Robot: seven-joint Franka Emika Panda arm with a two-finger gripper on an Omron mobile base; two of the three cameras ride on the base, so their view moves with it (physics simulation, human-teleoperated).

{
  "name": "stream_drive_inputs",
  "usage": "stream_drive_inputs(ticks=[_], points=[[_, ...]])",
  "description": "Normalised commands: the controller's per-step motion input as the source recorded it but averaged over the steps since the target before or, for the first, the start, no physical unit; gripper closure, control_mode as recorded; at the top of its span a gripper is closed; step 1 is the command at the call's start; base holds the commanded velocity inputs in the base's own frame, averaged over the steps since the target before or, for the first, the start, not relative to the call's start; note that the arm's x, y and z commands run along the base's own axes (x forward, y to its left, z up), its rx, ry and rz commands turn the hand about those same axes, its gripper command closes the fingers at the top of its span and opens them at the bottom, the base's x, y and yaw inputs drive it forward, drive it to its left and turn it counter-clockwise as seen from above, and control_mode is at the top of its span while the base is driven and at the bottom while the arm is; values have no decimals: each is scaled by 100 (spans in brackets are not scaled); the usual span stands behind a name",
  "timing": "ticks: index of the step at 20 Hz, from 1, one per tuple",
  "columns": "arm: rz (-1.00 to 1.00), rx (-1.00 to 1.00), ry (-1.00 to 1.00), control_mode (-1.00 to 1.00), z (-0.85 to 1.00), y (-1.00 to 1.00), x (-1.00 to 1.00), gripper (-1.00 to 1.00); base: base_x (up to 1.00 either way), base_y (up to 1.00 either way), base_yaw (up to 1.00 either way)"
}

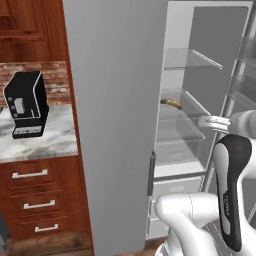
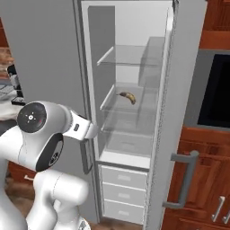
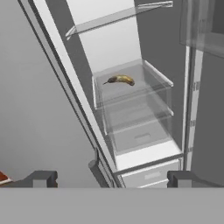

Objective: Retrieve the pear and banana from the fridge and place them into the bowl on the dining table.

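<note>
The fridge point(image 2: 130, 112) stands with its right compartment open, white walls and clear glass shelves showing, white drawers at the bottom. The banana point(image 2: 127, 96) lies alone on the middle glass shelf point(image 3: 131, 94), toward the back. Its long axis runs roughly side to side across the shelf, flat on the glass: in the right base view it slants from an upper-left dark end down to the right, and in the hand view point(image 3: 120, 79) its thin dark stem end points left while the thicker yellow body curves to the right. In the left base view the banana point(image 1: 171, 103) shows as a short yellow-brown streak at the left of the same shelf.

The pincer point(image 3: 111, 178) is outside the fridge, in front of the open compartment and well apart from the banana. Its two dark fingertips point(image 3: 41, 178) rise far apart at the bottom of the hand view, spread wide with nothing between them.

To the left of the fridge, a black coffee machine point(image 1: 26, 104) sits on the marble worktop point(image 1: 37, 142) over wooden drawers. A dark oven window point(image 2: 215, 92) in reddish wood is to the right
</note>
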Motion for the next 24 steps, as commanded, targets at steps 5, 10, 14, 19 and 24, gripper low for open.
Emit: stream_drive_inputs(ticks=[5,10,14,19,24], points=[[0,0,0,100,0,0,0,-100,3,-43,3],[0,0,0,100,0,0,0,-100,21,-35,0],[0,0,0,100,0,0,0,-100,72,-6,0],[0,0,0,100,0,0,0,-100,98,0,0],[0,0,0,100,0,0,0,-100,45,0,0]])
